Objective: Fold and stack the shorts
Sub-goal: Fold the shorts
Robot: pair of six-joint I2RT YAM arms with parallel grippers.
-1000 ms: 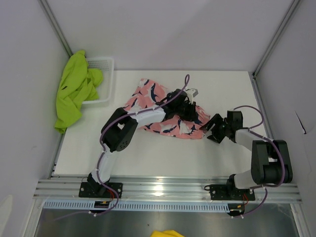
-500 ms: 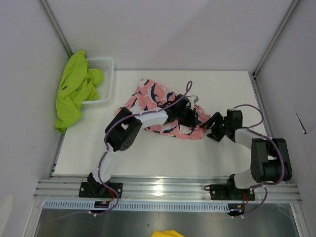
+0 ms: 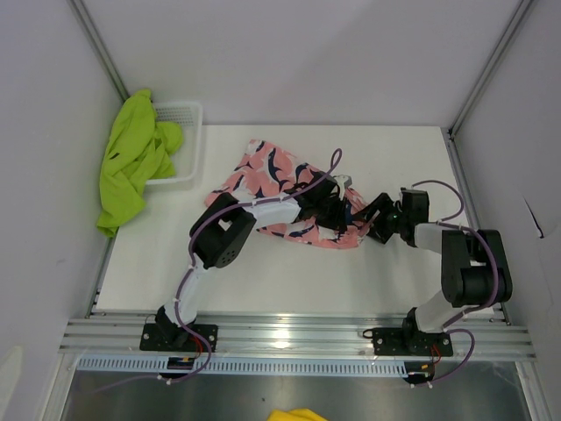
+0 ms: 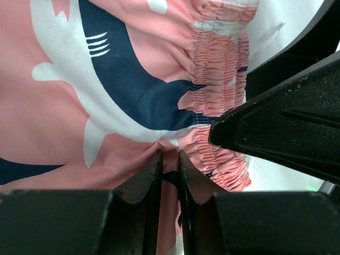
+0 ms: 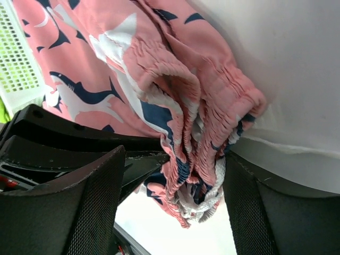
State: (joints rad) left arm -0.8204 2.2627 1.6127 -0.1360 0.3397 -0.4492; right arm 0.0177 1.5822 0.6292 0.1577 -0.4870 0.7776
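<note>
I see L fingers [image 4: 153,183] pinched shut on pink shorts [image 4: 106,79]; R fingers [image 5: 79,212] wide open, straddling their bunched right end.

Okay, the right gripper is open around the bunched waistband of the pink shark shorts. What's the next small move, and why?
Probably close the right gripper on the waistband. Its jaws stand open with the gathered elastic between them, and the left gripper pinches the pink shorts close by. A second grip should let both arms spread them flat.
</note>
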